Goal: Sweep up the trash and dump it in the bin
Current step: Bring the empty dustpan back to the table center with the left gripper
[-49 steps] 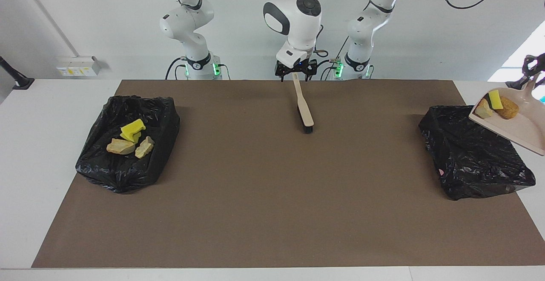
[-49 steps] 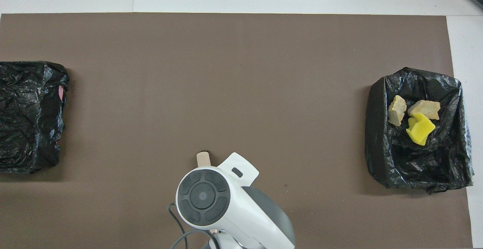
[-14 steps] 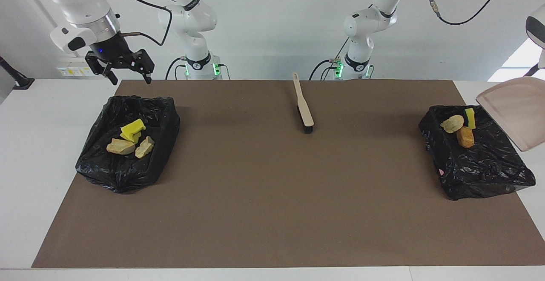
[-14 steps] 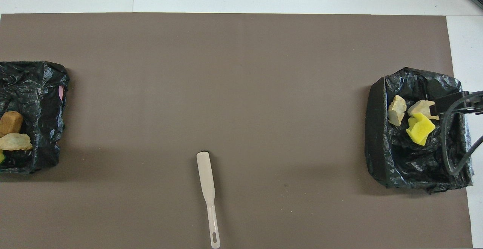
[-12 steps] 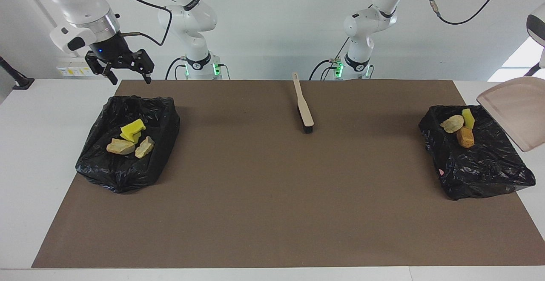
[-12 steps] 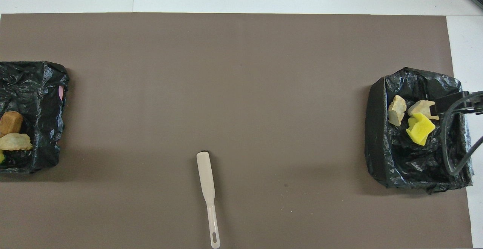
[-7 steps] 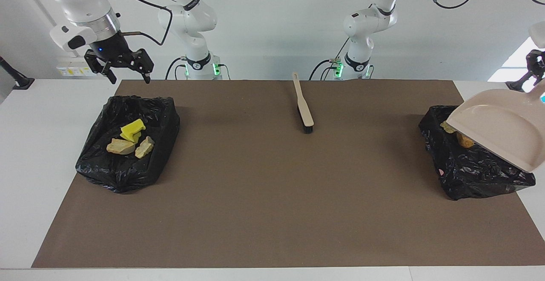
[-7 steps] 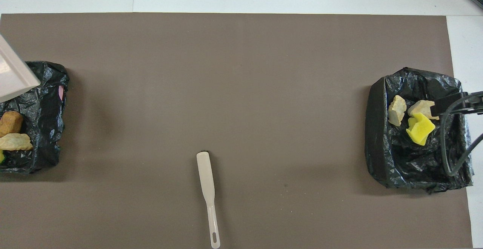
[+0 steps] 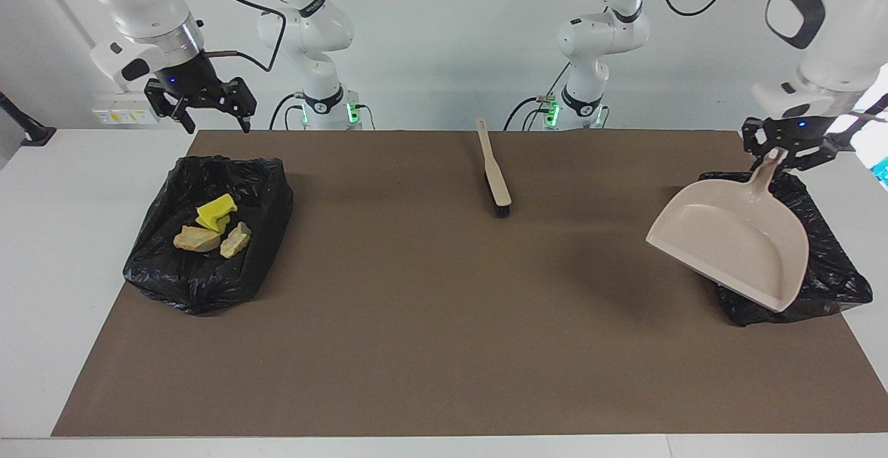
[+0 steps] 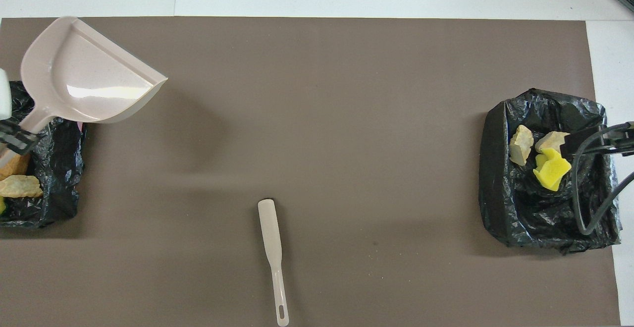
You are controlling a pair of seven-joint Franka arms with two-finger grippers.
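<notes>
Jaws first: I see the left gripper point(image 9: 778, 157) clamped on the handle of the dustpan point(image 9: 735, 243), holding it in the air over the bin point(image 9: 832, 277) at the left arm's end of the desk point(image 9: 41, 250). The pan looks bare, tilted with its mouth toward the middle of the brown mat point(image 9: 444, 319). The right gripper point(image 9: 205, 116) hangs over the desk above the other bin point(image 9: 208, 284), jaws spread wide with nothing in them, waiting.

All the trash I can find is in the two bins: a yellow sponge bit point(image 9: 215, 211) and two tan chunks point(image 9: 198, 239) in one, a tan chunk point(image 10: 20, 186) and a brownish lump point(image 10: 15, 166) showing in the other. I judge these scraps light; the sponge is soft and springy, the chunks stiff and irregular, likely to roll. I'd push them rather than pinch them.

The brush point(image 9: 495, 179) lies on the mat near the robots, between the arms. I'd take it by its slim handle.
</notes>
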